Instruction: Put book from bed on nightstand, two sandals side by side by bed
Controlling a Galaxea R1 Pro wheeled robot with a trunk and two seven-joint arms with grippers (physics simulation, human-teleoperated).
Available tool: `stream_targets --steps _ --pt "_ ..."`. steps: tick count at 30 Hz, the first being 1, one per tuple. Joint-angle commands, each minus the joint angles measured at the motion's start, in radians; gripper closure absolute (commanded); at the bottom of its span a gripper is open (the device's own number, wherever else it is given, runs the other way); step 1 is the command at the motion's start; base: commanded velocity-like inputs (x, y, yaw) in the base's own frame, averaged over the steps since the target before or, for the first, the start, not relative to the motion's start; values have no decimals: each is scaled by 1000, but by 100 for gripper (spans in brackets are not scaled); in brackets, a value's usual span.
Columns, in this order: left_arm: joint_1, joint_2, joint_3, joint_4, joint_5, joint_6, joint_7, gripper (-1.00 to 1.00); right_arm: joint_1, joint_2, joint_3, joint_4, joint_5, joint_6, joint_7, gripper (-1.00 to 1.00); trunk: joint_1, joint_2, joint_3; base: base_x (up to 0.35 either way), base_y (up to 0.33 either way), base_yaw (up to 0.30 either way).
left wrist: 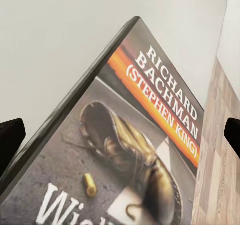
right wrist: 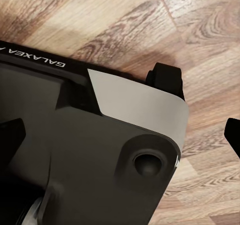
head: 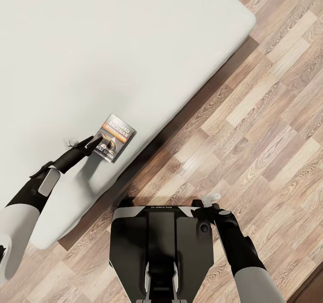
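Item 1: my left arm reaches out low over the light grey-white mattress bed; left gripper spread wide, fingertips at either side of the thin dark paperback book with orange band, grasping nothing.

Item 2: book lies flat near the bed's edge.

Item 3: my right gripper hangs beside my black base above the wood-plank floor, fingers parted.
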Motion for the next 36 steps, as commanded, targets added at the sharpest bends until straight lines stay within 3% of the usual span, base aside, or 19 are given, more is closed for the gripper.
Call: stream_targets --steps 1,36 --pt "0 0 -1 1 4 1 -3 -100 0 1 -4 -2 10 3 10 -100 1 -2 -1 0 0 0" --pt "0 -37 -1 4 3 2 -4 -100 0 1 -4 -2 12 3 10 -100 1 -2 -1 0 0 0"
